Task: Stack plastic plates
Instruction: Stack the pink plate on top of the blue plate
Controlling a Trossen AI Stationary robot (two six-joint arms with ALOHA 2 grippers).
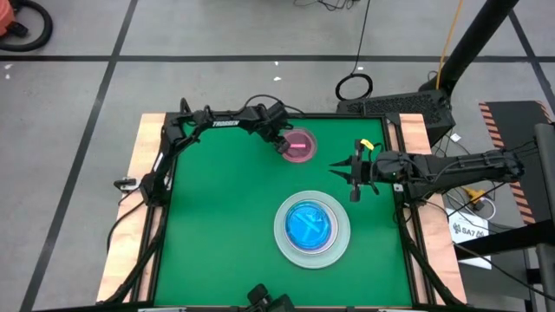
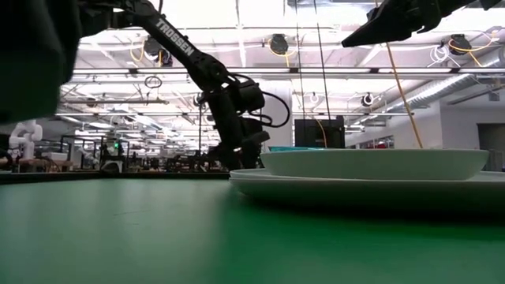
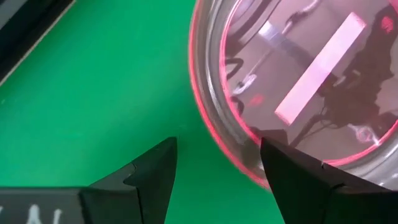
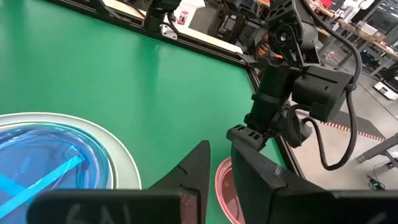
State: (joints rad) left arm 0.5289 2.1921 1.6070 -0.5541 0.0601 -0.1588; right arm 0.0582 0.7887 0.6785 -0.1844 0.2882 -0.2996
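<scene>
A small pink plate (image 1: 299, 146) (image 3: 298, 81) lies flat on the green mat near the table's far edge. My left gripper (image 1: 283, 146) (image 3: 214, 144) is down at its left rim and open, with one finger over the plate's inside and the other over the mat outside. In front of it stands a stack: a large grey plate (image 1: 282, 227) (image 2: 363, 185) at the bottom, a pale one (image 2: 375, 163) on it and a teal plate (image 1: 310, 225) (image 4: 50, 162) on top. My right gripper (image 1: 340, 169) (image 4: 219, 146) hovers high between stack and pink plate, open by a narrow gap, and holds nothing. My left gripper comes from above, slanting from the table's left, with its two fingers on either side of the pink plate's left rim (image 3: 242, 134). I cannot tell whether a finger touches the rim. The plate lies flat on the mat.
A raised dark frame (image 1: 260, 113) with wooden boards (image 1: 143, 143) outside it borders the mat. Bare green mat (image 1: 217, 217) spreads left of the stack. The left arm (image 2: 197, 67) slopes down across the far side, and cables hang behind the table.
</scene>
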